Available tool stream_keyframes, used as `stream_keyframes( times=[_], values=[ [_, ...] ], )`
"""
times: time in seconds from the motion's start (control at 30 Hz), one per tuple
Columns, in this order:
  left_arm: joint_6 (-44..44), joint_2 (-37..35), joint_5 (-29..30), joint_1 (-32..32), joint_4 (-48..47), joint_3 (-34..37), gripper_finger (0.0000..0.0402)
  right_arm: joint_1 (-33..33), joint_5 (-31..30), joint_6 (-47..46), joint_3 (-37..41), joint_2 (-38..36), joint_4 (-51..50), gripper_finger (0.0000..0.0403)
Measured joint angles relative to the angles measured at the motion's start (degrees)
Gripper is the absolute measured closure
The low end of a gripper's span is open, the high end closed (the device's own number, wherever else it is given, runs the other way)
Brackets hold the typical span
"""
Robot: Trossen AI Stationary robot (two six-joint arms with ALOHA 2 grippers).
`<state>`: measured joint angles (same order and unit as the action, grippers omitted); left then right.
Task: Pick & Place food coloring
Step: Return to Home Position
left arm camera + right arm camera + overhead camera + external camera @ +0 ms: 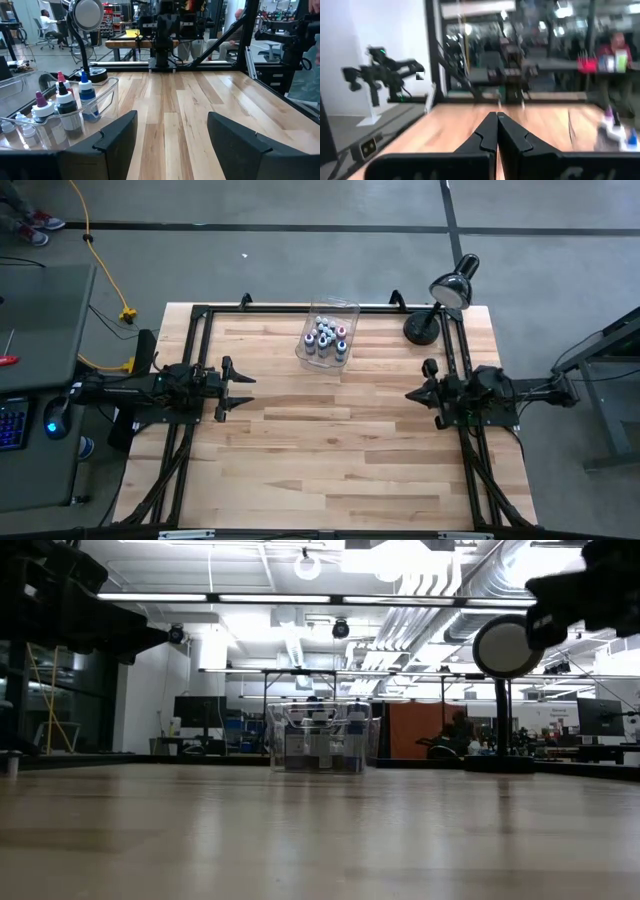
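A pale wooden worktop (pixel 330 450) fills the high view, edged by a black frame (pixel 270 308) along its far side and both flanks. The left arm (pixel 130 388) lies low at the worktop's left edge. The left end effector (pixel 236 390) points toward the middle with its fingers spread wide apart and nothing between them (the left wrist view shows only bare planks in the gap). The right arm (pixel 500 392) faces it from the right edge. The right end effector (pixel 412 394) has its fingers pressed together tip to tip and holds nothing, as the right wrist view makes plain. A black desk lamp (pixel 422 328) stands near the far right corner, its base on the wood just beside the frame. Near the middle of the far edge sits the clear bin (pixel 349 310), well apart from both end effectors. Inside it the food coloring bottles (pixel 327 340) stand upright in a close cluster, caps up. In the left wrist view a blue one and a dark one show behind the bin's wall.
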<state>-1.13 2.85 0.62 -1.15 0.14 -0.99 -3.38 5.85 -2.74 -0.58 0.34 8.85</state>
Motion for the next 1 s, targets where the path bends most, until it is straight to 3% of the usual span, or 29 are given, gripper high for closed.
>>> stream_keyframes(
  times=[0.2, 1.0],
  values=[
    [0.01, 0.00, 0.00, 0.01, -0.01, 0.00, 0.0163, 0.00, -3.94, -5.11, 0.00, 0.03, -7.37, 0.0403],
    [0.00, 0.02, 0.02, 0.01, -0.02, 0.02, 0.0163, 0.00, -4.39, -4.73, -0.02, 1.92, -7.39, 0.0402]
  ],
)
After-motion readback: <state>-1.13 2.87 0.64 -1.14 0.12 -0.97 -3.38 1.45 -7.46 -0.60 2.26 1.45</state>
